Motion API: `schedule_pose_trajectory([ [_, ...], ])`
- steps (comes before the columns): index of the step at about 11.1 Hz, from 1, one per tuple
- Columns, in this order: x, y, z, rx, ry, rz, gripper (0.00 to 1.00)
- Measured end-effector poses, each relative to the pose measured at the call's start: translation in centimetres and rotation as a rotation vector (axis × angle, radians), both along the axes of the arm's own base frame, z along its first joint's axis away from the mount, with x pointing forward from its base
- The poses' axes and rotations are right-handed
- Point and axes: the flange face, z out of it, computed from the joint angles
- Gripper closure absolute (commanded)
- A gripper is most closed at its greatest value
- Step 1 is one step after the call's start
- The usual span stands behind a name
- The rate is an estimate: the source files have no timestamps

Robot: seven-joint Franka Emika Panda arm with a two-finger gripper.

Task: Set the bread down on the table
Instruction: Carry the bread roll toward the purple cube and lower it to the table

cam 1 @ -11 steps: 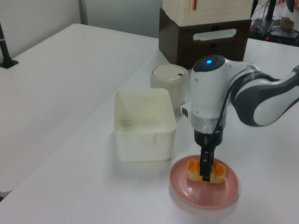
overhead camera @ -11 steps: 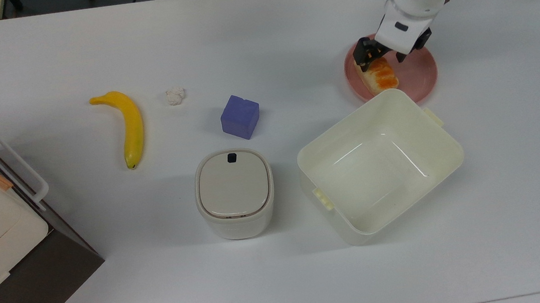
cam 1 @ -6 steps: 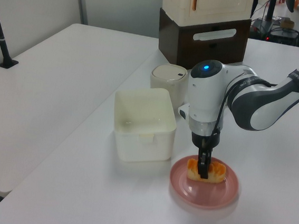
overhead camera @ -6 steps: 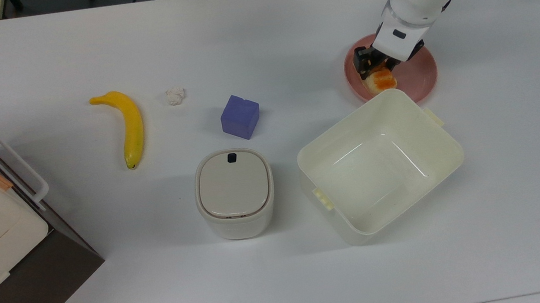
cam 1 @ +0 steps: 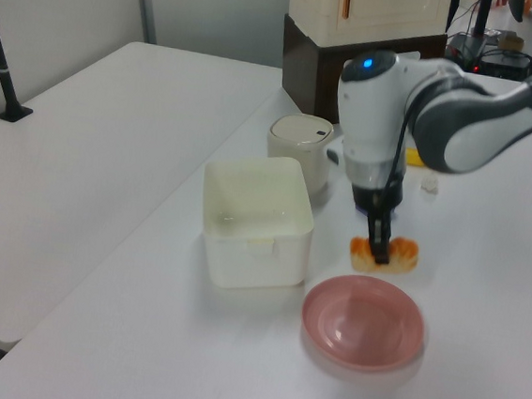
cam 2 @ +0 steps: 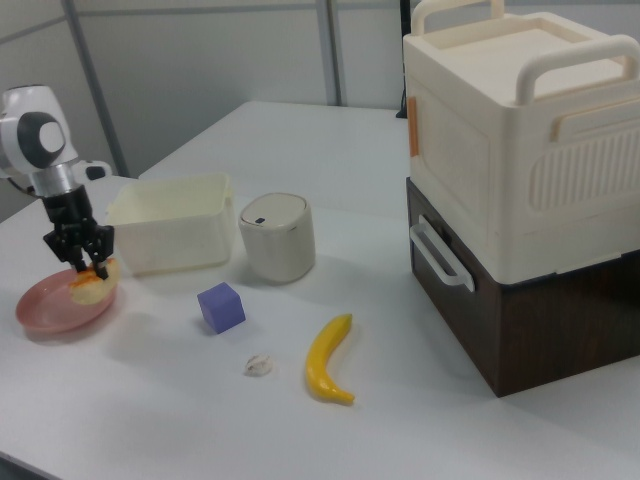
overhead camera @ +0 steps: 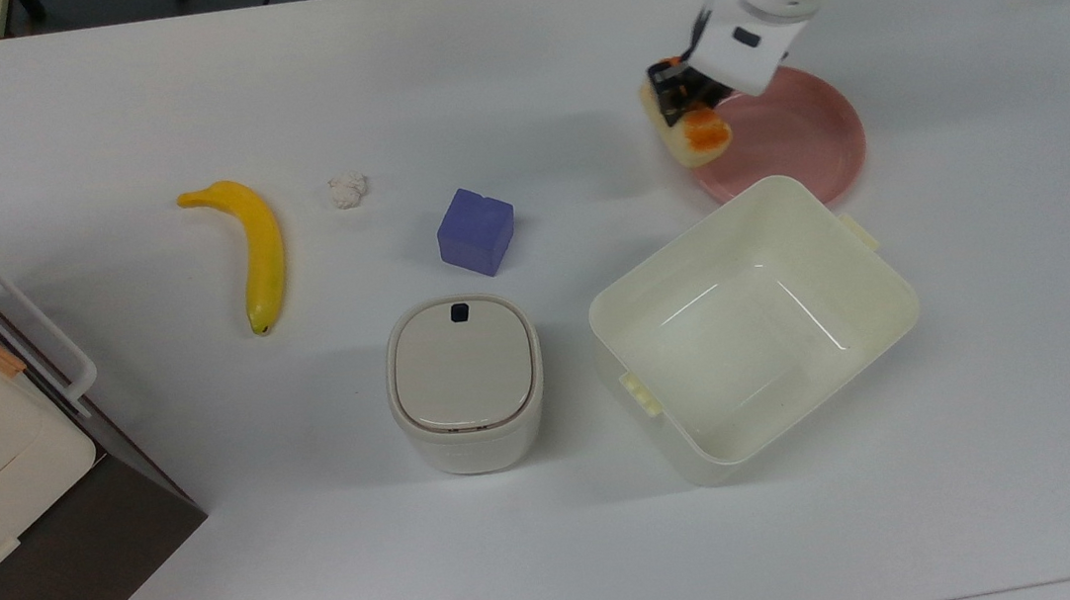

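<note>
hand clamped on bread, lifted above pink plate

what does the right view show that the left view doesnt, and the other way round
The right view alone shows the whole banana and the whole purple cube. The left view alone shows some cables and electronics past the far end of the work table. Both show the gripper shut on the bread, lifted off the pink plate, plus the cream tub, the lidded bin and the stacked cabinet.
</note>
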Motion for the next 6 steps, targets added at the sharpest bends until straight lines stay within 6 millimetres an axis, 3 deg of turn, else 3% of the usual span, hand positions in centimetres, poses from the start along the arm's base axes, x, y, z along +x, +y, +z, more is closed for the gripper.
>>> schedule_pose_trajectory([
  [1,0.8,-2.3,0.2,-0.007,0.011,-0.001,0.47],
  [2,1.9,-5.3,-0.4,-0.015,0.027,0.002,0.29],
  [3,2.8,-8.4,-1.3,-0.026,0.052,0.001,0.0],
  [4,3.0,-10.6,-2.6,-0.039,0.076,-0.006,0.0],
  [6,3.5,-12.2,-4.4,-0.047,0.073,-0.025,0.0],
])
